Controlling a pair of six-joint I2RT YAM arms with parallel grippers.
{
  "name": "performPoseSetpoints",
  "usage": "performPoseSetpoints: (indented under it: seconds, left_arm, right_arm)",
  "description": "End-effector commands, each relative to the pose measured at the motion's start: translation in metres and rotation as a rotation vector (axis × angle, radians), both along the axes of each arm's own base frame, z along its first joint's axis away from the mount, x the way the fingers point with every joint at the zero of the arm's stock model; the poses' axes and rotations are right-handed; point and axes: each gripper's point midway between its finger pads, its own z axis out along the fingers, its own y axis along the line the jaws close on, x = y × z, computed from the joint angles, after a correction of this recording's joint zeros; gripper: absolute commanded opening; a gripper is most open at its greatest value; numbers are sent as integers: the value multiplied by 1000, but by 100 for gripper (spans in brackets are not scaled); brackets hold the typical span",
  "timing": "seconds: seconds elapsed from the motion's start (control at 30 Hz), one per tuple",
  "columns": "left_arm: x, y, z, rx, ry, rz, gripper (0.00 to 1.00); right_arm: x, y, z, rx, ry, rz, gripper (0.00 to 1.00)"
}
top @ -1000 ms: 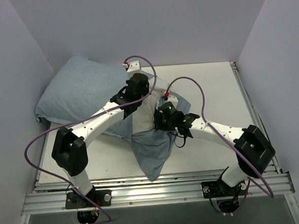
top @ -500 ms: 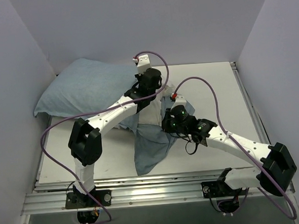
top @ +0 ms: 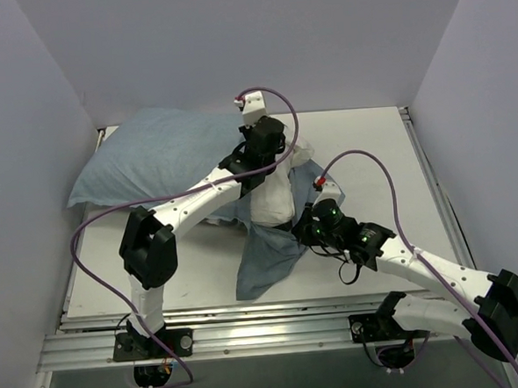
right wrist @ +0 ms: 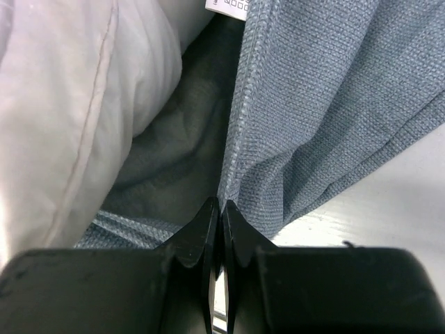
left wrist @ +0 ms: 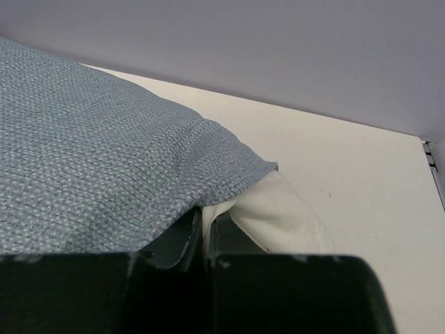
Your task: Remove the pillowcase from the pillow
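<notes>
The light blue pillowcase [top: 155, 152] still covers most of the pillow at the back left, and its open end hangs loose toward the front [top: 263, 260]. The white pillow [top: 274, 199] sticks out of the opening at the table's middle. My left gripper [top: 262, 129] is shut on a fold of the white pillow [left wrist: 281, 212], with the pillowcase [left wrist: 104, 167] draped just over the jaws. My right gripper [top: 305, 229] is shut on the hem of the pillowcase [right wrist: 327, 97], with the pillow [right wrist: 62, 104] to its left.
The white table [top: 371, 152] is walled at the back and on both sides. The pillow's covered end presses against the left wall [top: 29, 173]. A metal rail [top: 267, 330] runs along the front edge. A small white tag [right wrist: 229, 5] shows at the pillowcase's edge.
My right gripper has pulled the pillowcase hem toward the front right. More of the white pillow shows between the grippers. The left gripper has shifted slightly back and right with the pillow.
</notes>
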Motion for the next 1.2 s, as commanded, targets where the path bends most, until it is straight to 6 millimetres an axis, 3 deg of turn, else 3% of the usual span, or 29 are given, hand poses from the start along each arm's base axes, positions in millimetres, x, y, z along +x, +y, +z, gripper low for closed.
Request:
performPoseSetpoints:
  seconds: [0.0, 0.1, 0.13, 0.17, 0.23, 0.33, 0.43, 0.5, 0.63, 0.67, 0.7, 0.8, 0.83, 0.87, 0.93, 1.0, 1.03, 1.07, 1.17]
  left_arm:
    - [4, 61, 165, -356, -350, 176, 2]
    - [-12, 52, 174, -393, -325, 72, 2]
    - [-17, 47, 162, -393, -288, 32, 2]
    - [-31, 36, 173, -420, -284, -68, 2]
    - [-44, 23, 162, -439, -239, -163, 2]
    - [-67, 5, 165, -429, -176, -321, 2]
    - [-85, -2, 172, -407, -180, -417, 2]
    - [-95, 1, 169, -396, -175, -441, 3]
    - [-107, 12, 148, -305, -120, -459, 27]
    - [-114, 18, 154, -310, -126, -459, 32]
    - [-117, 20, 145, -299, -108, -460, 38]
    - [-131, 33, 152, -320, -128, -463, 61]
    - [-134, 35, 140, -323, -106, -460, 65]
    - [-140, 45, 146, -337, -119, -445, 71]
    - [-145, 56, 131, -332, -85, -416, 78]
    - [-155, 77, 130, -326, -85, -374, 87]
    - [-156, 85, 111, -301, -55, -349, 91]
    - [-162, 101, 114, -304, -67, -320, 93]
    - [-171, 142, 73, -289, 19, -197, 96]
  right_arm:
    - [-53, -23, -37, -96, 206, 69, 0]
    - [-46, -16, -29, -60, 171, 70, 0]
    - [-36, -15, -23, -54, 127, 49, 0]
    - [-31, -12, -17, -44, 102, 49, 0]
    - [-18, -2, -4, -20, 32, 67, 0]
    - [-1, 11, 13, 15, -45, 76, 0]
    - [11, 19, 35, 58, -121, 69, 6]
    - [14, 13, 43, 68, -172, 38, 16]
    - [12, -4, 67, 111, -267, -12, 38]
    - [11, -9, 69, 103, -281, -13, 46]
    - [12, -14, 72, 93, -297, -30, 48]
    - [11, -22, 88, 66, -336, -27, 57]
    - [8, -27, 84, 27, -317, -23, 60]
    - [8, -27, 95, 25, -332, -14, 65]
    - [8, -26, 100, -12, -343, 20, 71]
    - [8, -21, 115, -15, -367, 57, 78]
    - [7, -17, 114, -32, -367, 91, 79]
    - [6, -12, 117, -28, -375, 114, 82]
    - [5, 9, 124, -6, -401, 190, 87]
